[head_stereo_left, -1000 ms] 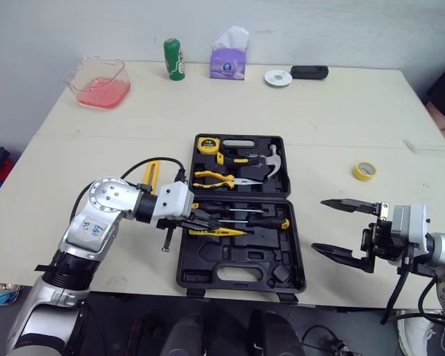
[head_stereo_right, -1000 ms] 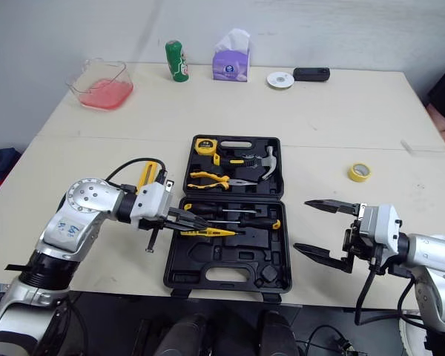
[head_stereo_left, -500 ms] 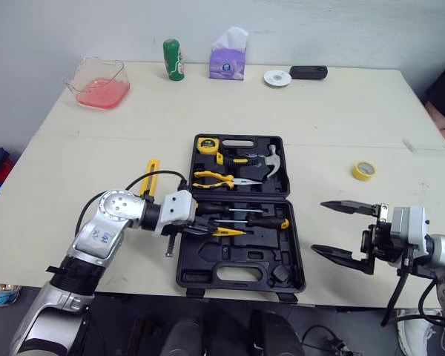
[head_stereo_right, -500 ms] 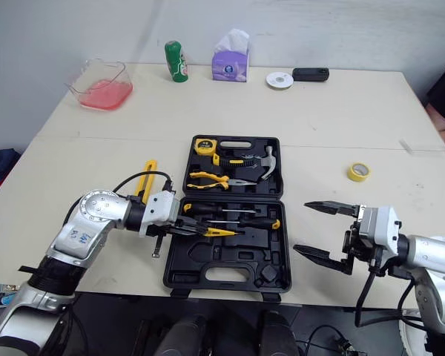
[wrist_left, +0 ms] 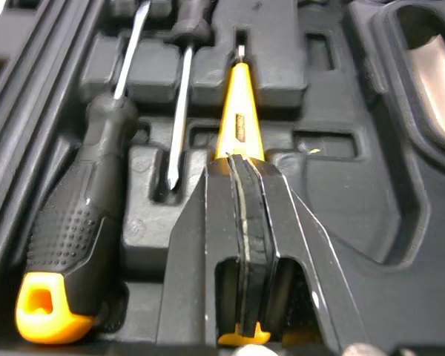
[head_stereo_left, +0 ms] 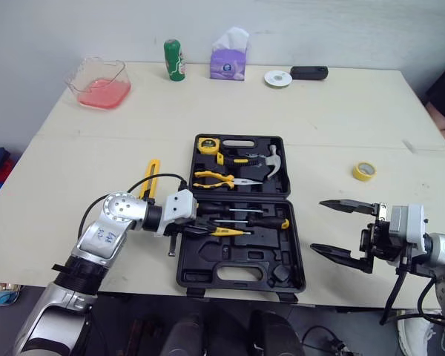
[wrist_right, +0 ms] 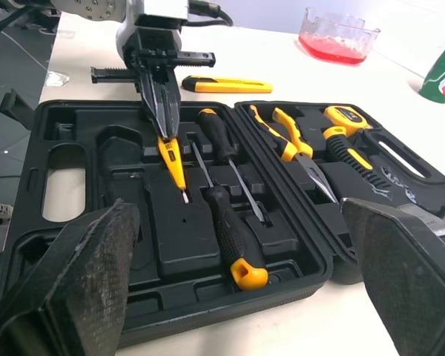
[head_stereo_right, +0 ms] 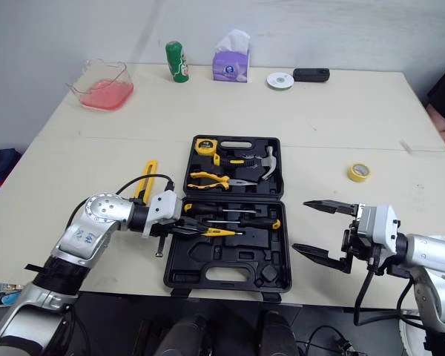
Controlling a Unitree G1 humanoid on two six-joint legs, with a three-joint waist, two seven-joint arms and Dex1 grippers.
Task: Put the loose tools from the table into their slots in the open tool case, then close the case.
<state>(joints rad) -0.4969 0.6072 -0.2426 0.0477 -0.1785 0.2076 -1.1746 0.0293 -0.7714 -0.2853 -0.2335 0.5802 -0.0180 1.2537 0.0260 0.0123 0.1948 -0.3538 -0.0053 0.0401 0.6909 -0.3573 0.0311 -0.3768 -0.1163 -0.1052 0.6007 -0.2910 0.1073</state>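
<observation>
The tool case (head_stereo_left: 237,257) sits mid-surface (head_stereo_left: 341,119), with a screwdriver (head_stereo_left: 228,231) in its near half, just under the closed left pincer (head_stereo_left: 200,228). A knife (head_stereo_left: 150,178) lies just left of the case, a tape roll (head_stereo_left: 364,171) well to its right, and a bowl (head_stereo_left: 100,83) far behind-left.

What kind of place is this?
Probably a lab or test room: a plain table with an open tool case and unrelated props, a tissue box and a green can.

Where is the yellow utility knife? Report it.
In the eye views, the utility knife lies on the table, left of the open tool case, just beyond the left arm.
</observation>
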